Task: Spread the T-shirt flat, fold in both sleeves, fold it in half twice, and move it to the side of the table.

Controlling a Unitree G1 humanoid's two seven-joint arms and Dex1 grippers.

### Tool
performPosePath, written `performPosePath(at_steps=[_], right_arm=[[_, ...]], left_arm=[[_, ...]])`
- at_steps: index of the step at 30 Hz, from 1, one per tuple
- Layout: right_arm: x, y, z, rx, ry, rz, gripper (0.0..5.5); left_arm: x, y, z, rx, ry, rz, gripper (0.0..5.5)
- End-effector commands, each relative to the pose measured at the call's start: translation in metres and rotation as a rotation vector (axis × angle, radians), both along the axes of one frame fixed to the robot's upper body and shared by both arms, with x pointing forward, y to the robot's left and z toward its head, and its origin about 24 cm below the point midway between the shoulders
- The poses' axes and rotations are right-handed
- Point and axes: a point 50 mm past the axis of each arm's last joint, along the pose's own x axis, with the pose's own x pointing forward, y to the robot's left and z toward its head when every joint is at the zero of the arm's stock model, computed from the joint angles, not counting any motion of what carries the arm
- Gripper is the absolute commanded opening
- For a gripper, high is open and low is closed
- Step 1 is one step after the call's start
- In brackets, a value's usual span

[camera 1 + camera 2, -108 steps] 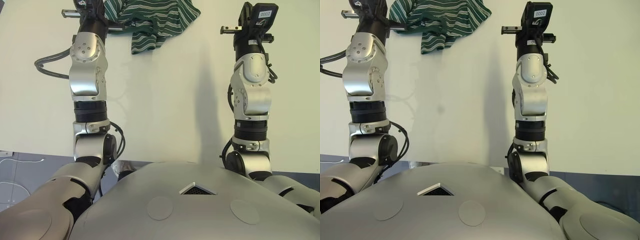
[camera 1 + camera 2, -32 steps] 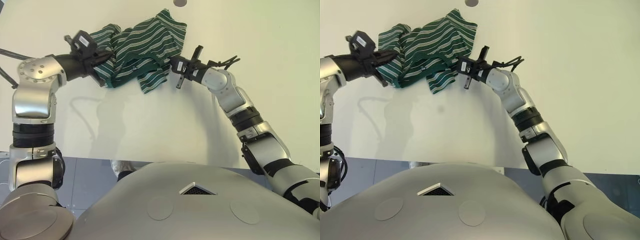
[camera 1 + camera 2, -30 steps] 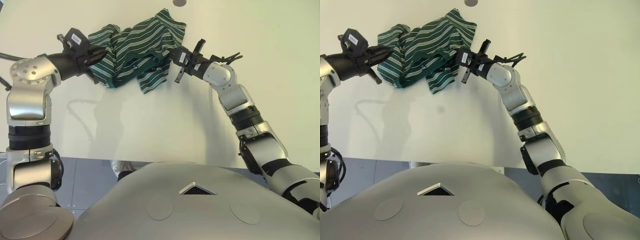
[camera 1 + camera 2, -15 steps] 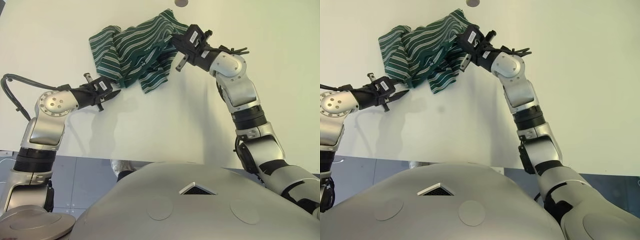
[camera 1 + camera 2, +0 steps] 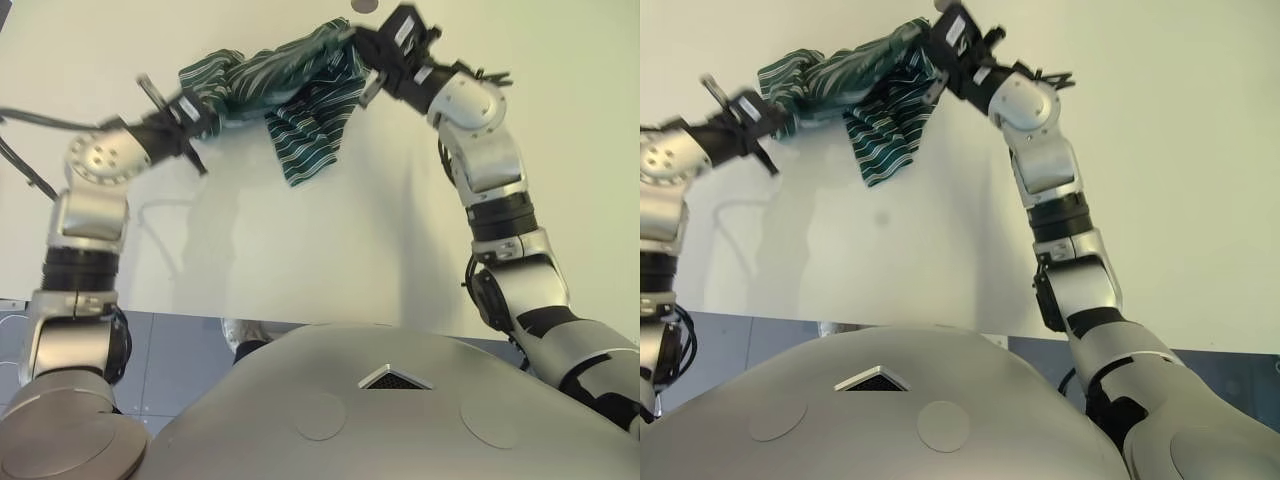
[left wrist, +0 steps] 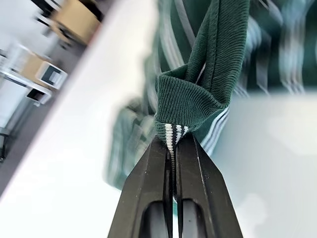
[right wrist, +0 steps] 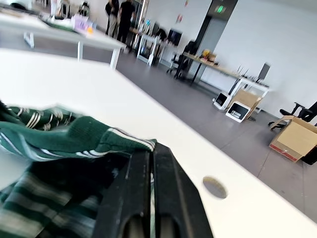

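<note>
The green T-shirt [image 5: 300,110] with white stripes hangs bunched above the far part of the white table [image 5: 330,250], stretched between both grippers, one loose end drooping down. My left gripper [image 5: 198,110] holds its left end; in the left wrist view the gripper [image 6: 173,144] is shut on a ribbed green edge [image 6: 193,99]. My right gripper [image 5: 354,42] holds the right end, higher and farther back. In the right wrist view that gripper [image 7: 148,151] is shut on a ribbed fold of the shirt [image 7: 84,134].
A small round grey cap [image 7: 214,187] sits in the tabletop near the far edge, behind the right gripper. The near table edge [image 5: 300,322] runs just ahead of me. Desks and cardboard boxes [image 7: 292,139] stand in the room beyond.
My left gripper has risen from the table beside the shirt and shut on its left edge. The right gripper has moved up and back, so the shirt now hangs stretched between them.
</note>
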Motion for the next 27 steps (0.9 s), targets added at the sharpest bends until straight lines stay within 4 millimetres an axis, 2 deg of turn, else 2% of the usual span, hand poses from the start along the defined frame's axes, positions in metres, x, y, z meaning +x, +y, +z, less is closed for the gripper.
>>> performPosePath(at_steps=[1,4,7,12,15,19,21,24,25,26,27], right_arm=[[0.047,-0.013,0.073,0.091,-0.117,-0.047,0.00],[0.072,-0.025,0.132,0.113,-0.205,-0.082,0.00],[0.083,-0.043,0.181,0.082,-0.282,-0.162,0.00],[0.084,-0.062,0.212,-0.020,-0.342,-0.261,0.00],[0.081,-0.074,0.230,-0.038,-0.395,-0.335,0.00],[0.077,-0.087,0.239,-0.063,-0.432,-0.361,0.00],[0.076,-0.091,0.239,-0.099,-0.437,-0.334,0.00],[0.065,-0.093,0.224,-0.256,-0.370,-0.004,0.00],[0.054,-0.100,0.215,-0.308,-0.306,0.173,0.00],[0.037,-0.110,0.206,-0.359,-0.237,0.326,0.00],[0.011,-0.119,0.193,-0.412,-0.153,0.472,0.00]], left_arm=[[0.067,-0.011,0.082,-0.105,-0.176,0.003,0.02],[0.104,-0.027,0.138,-0.149,-0.293,0.039,0.02],[0.121,-0.034,0.193,-0.158,-0.416,0.150,0.02],[0.123,-0.031,0.228,-0.128,-0.531,0.294,0.02],[0.121,-0.030,0.244,-0.137,-0.594,0.354,0.02],[0.119,-0.029,0.252,-0.142,-0.627,0.359,0.02],[0.118,-0.025,0.250,-0.142,-0.603,0.335,0.02],[0.111,-0.006,0.220,-0.098,-0.366,0.140,0.02],[0.100,0.000,0.205,-0.121,-0.190,-0.053,0.02],[0.082,0.010,0.192,-0.148,-0.021,-0.211,0.02],[0.052,0.021,0.179,-0.146,0.130,-0.348,0.02]])
